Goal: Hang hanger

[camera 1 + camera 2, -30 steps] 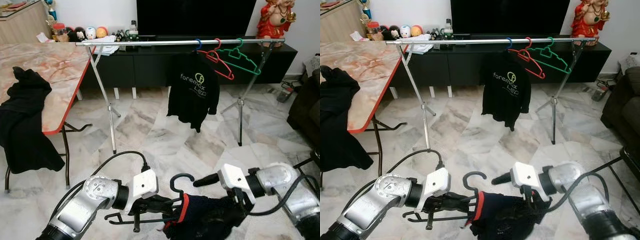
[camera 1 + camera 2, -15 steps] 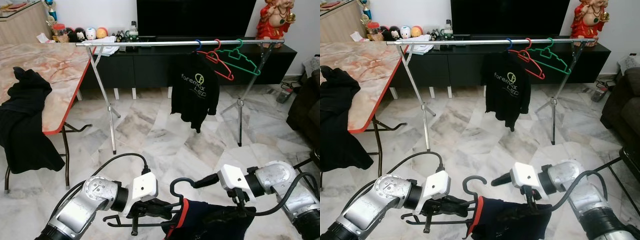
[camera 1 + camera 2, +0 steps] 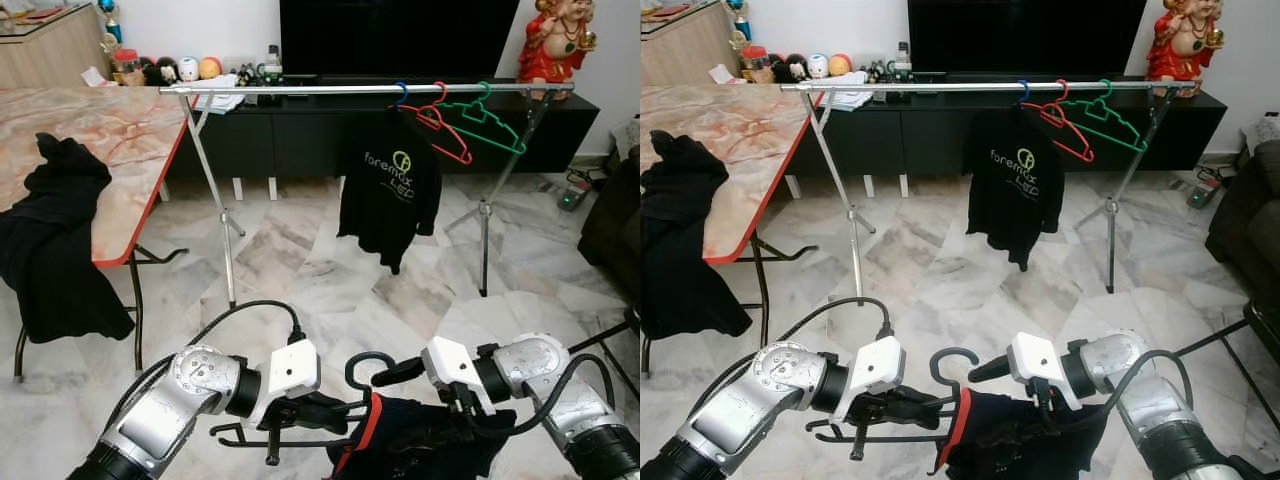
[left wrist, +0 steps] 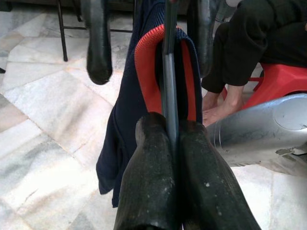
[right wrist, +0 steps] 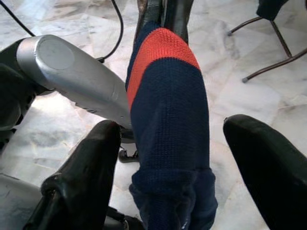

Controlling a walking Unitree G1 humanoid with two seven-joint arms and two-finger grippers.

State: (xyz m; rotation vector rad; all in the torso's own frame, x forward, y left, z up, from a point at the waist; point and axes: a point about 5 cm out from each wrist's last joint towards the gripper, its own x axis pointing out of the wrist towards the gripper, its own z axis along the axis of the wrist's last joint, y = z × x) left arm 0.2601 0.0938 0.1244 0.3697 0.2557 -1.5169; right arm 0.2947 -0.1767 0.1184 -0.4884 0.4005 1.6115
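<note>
Black plastic hanger [image 3: 350,385]: carrying a navy garment with red collar [image 3: 420,440], low before the silver clothes rail [image 3: 300,89], well apart from it.
Left gripper [image 4: 175,143]: fingers pinching the hanger's bar.
Right gripper [image 5: 168,167]: fingers spread around the garment.
Rail room: bare stretch between its table-side end and the hung black printed T-shirt [image 3: 392,190].

Navy garment [image 3: 425,450]: lower part cut off by bottom edge of both eye views; covers most of the black hanger [image 3: 300,438], leaving hook and one end bare.
Right gripper [image 3: 1045,420]: one fingertip visible beside the hanger's hook in eye views.
Left arm [image 3: 150,425]: upper part cut off at bottom edge.
Person [image 4: 254,52]: legs and bare feet in left wrist view, rest cut off by top edge.
Shelf ornaments [image 3: 175,68]: large red figurine at right, small toy figures at left.
</note>
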